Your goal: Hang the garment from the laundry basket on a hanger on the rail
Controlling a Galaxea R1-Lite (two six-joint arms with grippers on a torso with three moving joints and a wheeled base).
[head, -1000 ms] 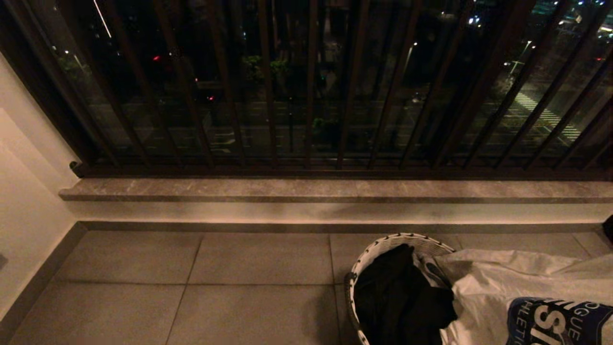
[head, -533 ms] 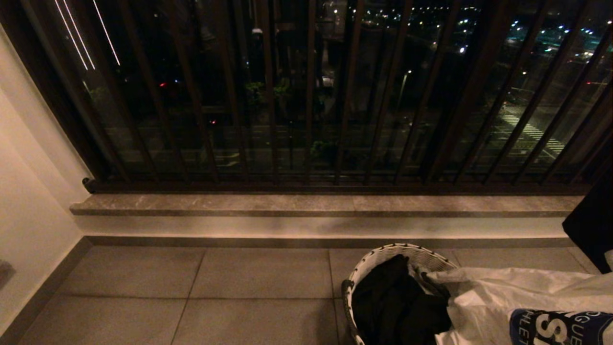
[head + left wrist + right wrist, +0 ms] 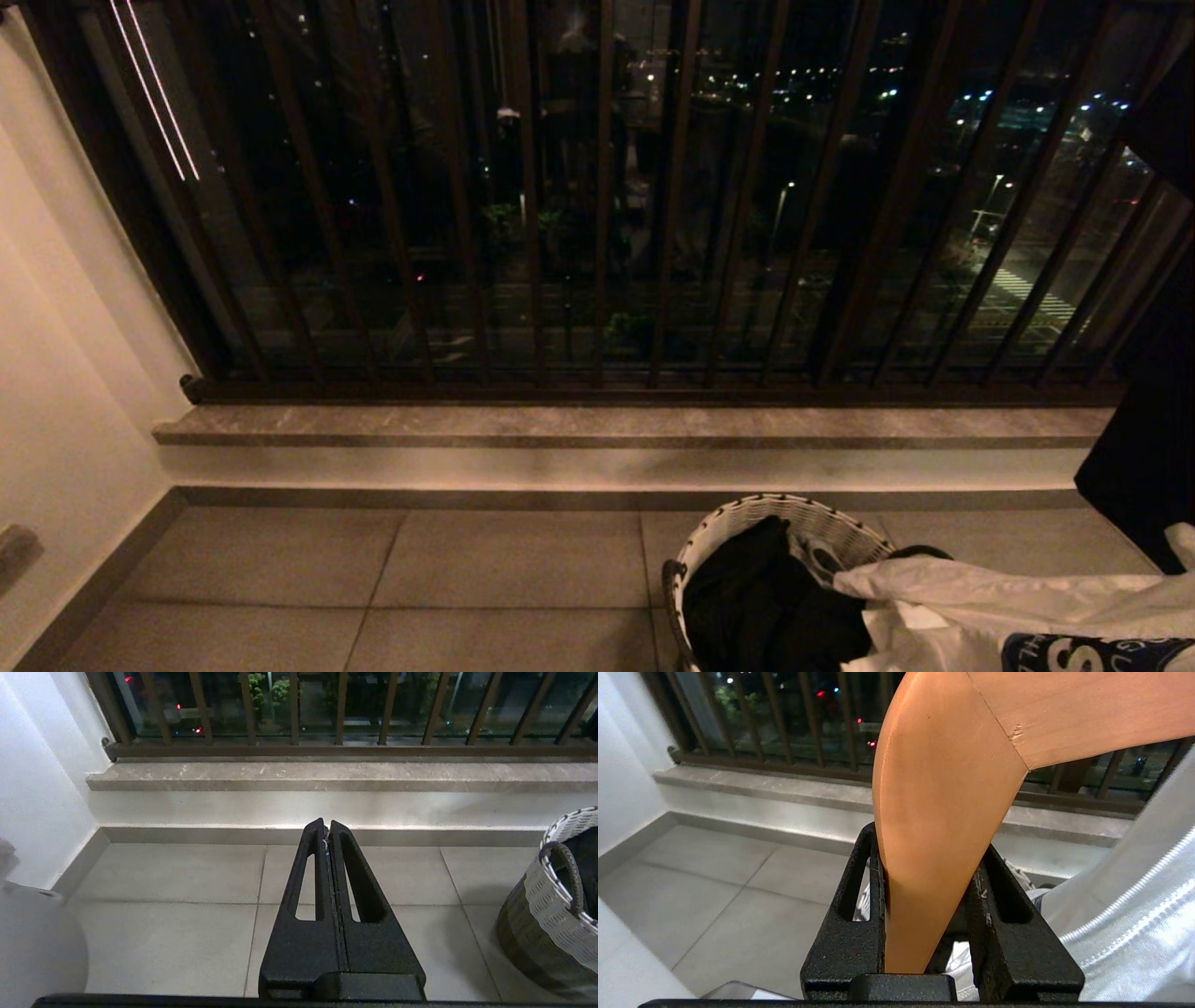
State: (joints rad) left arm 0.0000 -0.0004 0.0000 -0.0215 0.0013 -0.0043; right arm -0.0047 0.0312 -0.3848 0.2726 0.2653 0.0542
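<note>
The garment (image 3: 1008, 597), a white fabric piece with a dark blue printed patch and raised stitched seams, drapes over a smooth, curved pale-orange wooden hanger (image 3: 943, 802). The right gripper (image 3: 931, 858), with rough-textured black slotted fingers, is clamped on the lower arm of that hanger, one finger pressed against each flat side; the white cloth falls past it in soft folds. Below and just beside the cloth stands the laundry basket (image 3: 747, 509), round and woven, white with a black zigzag edge along its rim and a dark loop handle (image 3: 567, 870), holding crumpled black clothing (image 3: 766, 607). It sits on large matte grey floor tiles (image 3: 485, 560) with thin grout lines. The left gripper (image 3: 327, 828) hangs over those tiles away from the basket, its two black tapered fingers pressed together and holding nothing. Beyond the tiles runs a speckled stone ledge (image 3: 635, 425) above a pale plastered step, topped by dark brown vertical window bars (image 3: 602, 196). A smooth white wall (image 3: 65, 392) closes the left side.
</note>
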